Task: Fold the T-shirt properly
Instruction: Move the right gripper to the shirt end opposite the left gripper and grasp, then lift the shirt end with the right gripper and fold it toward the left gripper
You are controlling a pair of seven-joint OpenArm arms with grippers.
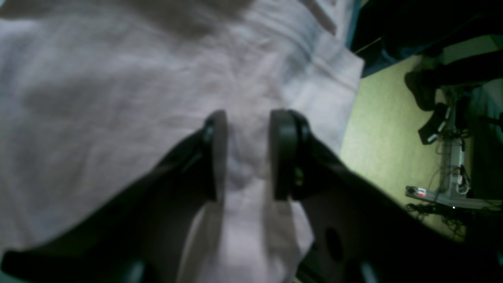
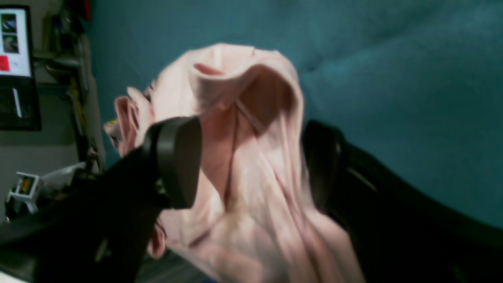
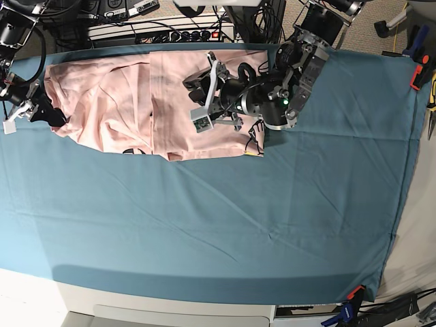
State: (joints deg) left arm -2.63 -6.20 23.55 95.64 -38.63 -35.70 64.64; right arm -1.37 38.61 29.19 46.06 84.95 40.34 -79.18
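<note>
The pale pink T-shirt (image 3: 116, 102) lies spread along the back left of the table, wrinkled, with a bit of black print at its front hem. My left gripper (image 3: 193, 85) reaches over the shirt's right half. In the left wrist view its jaws (image 1: 247, 153) stand narrow, empty above the T-shirt (image 1: 118, 98). My right gripper (image 3: 51, 112) sits at the shirt's left edge. Its jaws (image 2: 251, 157) stand wide, and a bunched loop of the T-shirt (image 2: 255, 188) fills the gap between the fingers.
A teal table cloth (image 3: 238, 218) covers the table. A power strip and cables (image 3: 163, 30) run behind the back edge. Clamps (image 3: 417, 71) sit at the right edge. The floor (image 1: 385, 129) shows past the shirt, and a monitor (image 2: 13, 43) stands off the table.
</note>
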